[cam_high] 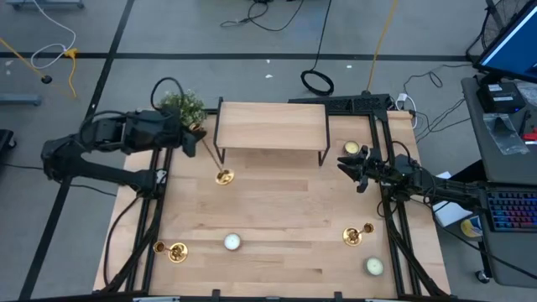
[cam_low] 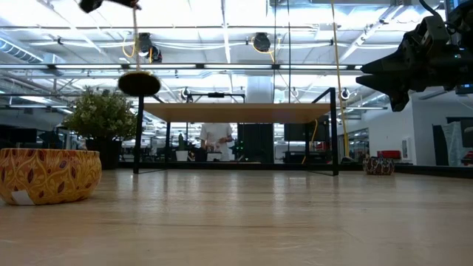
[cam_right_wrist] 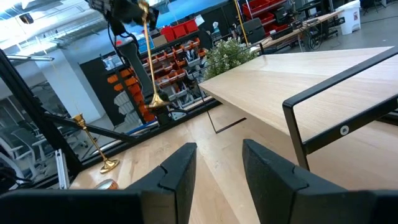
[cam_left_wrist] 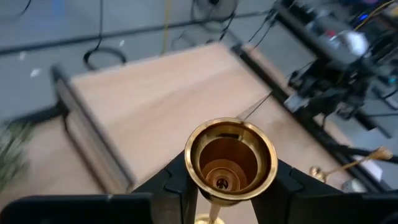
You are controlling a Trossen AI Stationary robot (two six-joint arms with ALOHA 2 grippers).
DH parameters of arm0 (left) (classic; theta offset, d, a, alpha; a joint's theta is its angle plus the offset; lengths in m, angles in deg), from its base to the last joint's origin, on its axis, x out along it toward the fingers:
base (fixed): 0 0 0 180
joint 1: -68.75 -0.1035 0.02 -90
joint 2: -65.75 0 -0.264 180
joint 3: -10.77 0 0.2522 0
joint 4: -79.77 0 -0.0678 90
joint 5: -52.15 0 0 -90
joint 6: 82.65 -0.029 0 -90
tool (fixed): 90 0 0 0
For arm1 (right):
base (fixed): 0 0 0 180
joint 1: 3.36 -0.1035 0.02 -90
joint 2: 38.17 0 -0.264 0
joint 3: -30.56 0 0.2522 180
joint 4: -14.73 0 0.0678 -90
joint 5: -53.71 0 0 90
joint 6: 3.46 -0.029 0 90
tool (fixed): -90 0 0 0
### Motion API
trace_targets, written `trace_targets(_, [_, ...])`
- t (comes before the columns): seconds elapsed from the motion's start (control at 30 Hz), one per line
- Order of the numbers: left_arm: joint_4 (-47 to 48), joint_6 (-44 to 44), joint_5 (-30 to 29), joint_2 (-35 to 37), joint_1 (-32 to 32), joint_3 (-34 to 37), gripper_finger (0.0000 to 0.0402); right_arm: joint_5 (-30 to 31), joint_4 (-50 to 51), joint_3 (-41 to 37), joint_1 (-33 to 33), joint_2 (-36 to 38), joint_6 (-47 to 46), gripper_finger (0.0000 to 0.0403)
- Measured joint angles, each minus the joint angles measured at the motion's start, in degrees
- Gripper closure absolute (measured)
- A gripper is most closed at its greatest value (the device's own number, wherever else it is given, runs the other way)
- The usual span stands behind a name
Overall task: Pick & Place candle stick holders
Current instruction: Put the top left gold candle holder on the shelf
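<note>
Left end effector [cam_high: 195, 134] is clamped on a tall shiny gold metal candlestick [cam_high: 210, 157] at its cup, lifted clear of the tabletop [cam_high: 277, 218], just left of the raised wooden shelf [cam_high: 273, 126]. Step looks like carry; next needs upright lowering onto the shelf. Right end effector [cam_right_wrist: 217, 165] is released, empty, right of the shelf. Low view shows the base airborne; high view doesn't.

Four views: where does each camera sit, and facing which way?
High view: above the table, facing straight down; both arms, left gripper holding the tall candlestick.
Low view: table-top height, facing level towards the shelf; right gripper above.
Left wrist view: on left arm, facing the shelf past its fingers.
Right wrist view: on right arm, facing across the table past its fingers.
All share the candlestick.
</note>
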Motion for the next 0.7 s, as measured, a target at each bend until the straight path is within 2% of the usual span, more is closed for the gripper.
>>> trace_targets(0.13, [-5.7, -5.1, -0.2, -3.9, 0.0, -3.4, 0.0301, 0.0, 0.0, 0.0, 0.0, 0.0, 0.1, 0.0277])
trace_targets(0.3, [-11.2, -12.4, -3.5, -9.3, 0.0, -9.5, 0.0299, 0.0, 0.0, 0.0, 0.0, 0.0, 0.2, 0.0277])
trace_targets(0.5, [-11.9, -23.3, -12.6, -16.6, -0.6, -17.4, 0.0285, 0.0, 0.0, 0.0, 0.0, 0.0, 0.2, 0.0277])
trace_targets(0.7, [-12.5, -30.3, -14.5, -22.5, -4.8, -23.1, 0.0302, 0.0, 0.0, 0.0, 0.0, 0.0, 0.2, 0.0277])
